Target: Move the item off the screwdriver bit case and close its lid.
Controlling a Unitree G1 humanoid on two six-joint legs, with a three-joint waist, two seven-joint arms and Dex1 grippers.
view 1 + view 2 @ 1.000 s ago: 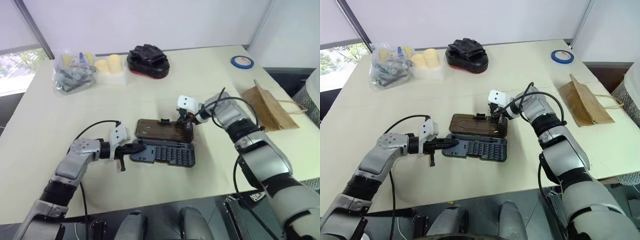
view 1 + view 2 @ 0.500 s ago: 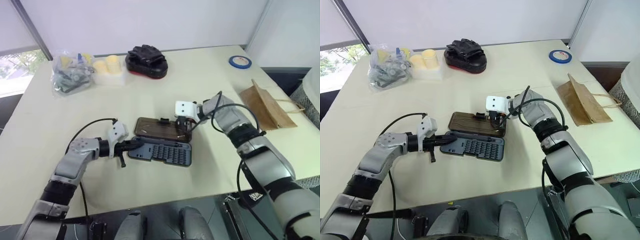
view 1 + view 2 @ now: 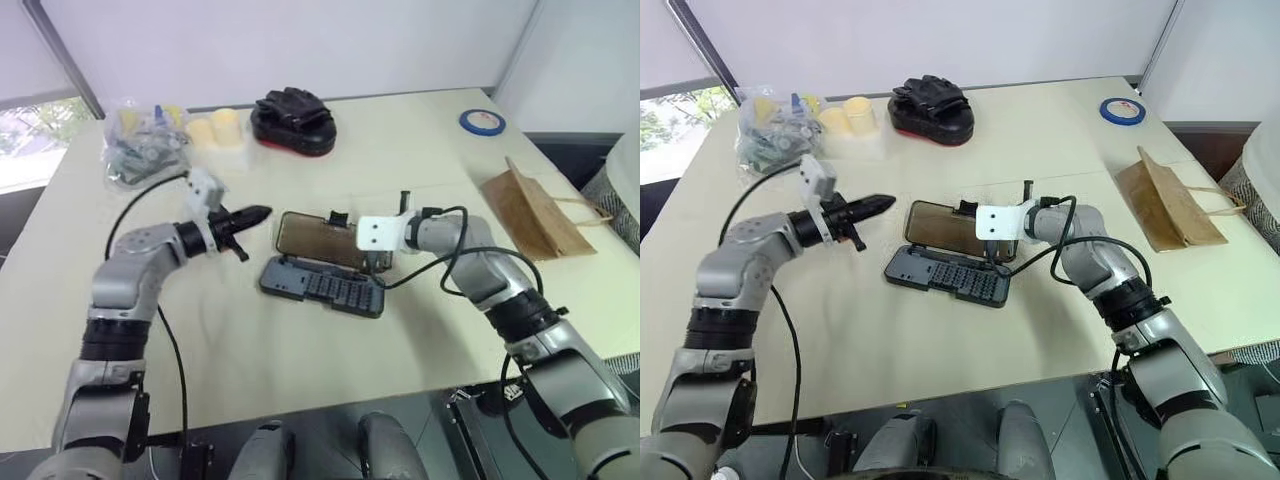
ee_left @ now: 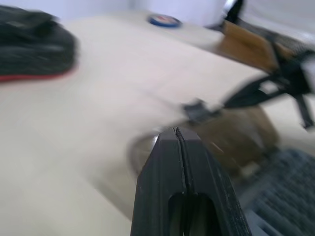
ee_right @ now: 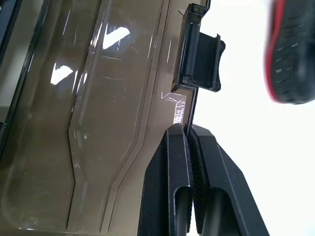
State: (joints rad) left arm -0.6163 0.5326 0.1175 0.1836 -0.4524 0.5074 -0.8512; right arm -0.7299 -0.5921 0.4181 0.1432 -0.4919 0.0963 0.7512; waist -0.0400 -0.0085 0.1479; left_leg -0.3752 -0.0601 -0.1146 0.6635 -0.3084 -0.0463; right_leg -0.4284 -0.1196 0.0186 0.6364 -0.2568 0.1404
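right gripper (image 5: 188, 129) pinches the smoky lid (image 3: 950, 228) edge beside its latch tab (image 5: 202, 61), lid tilted up over the bit case (image 3: 948, 277); left gripper (image 3: 883, 201) pressed together, off the case; kraft bag (image 3: 1167, 206) far right.

Bright even daylight, left wrist view motion-blurred, glare on lid (image 5: 93, 98)

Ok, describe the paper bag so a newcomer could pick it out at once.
Start at the big pale table and go to the edge on the robot's right, nearer than the blue tape roll. There the paper bag lies flat, well clear of the screwdriver bit case in the middle. It is the one brown kraft thing there, with thin twine handles reaching past the table edge.
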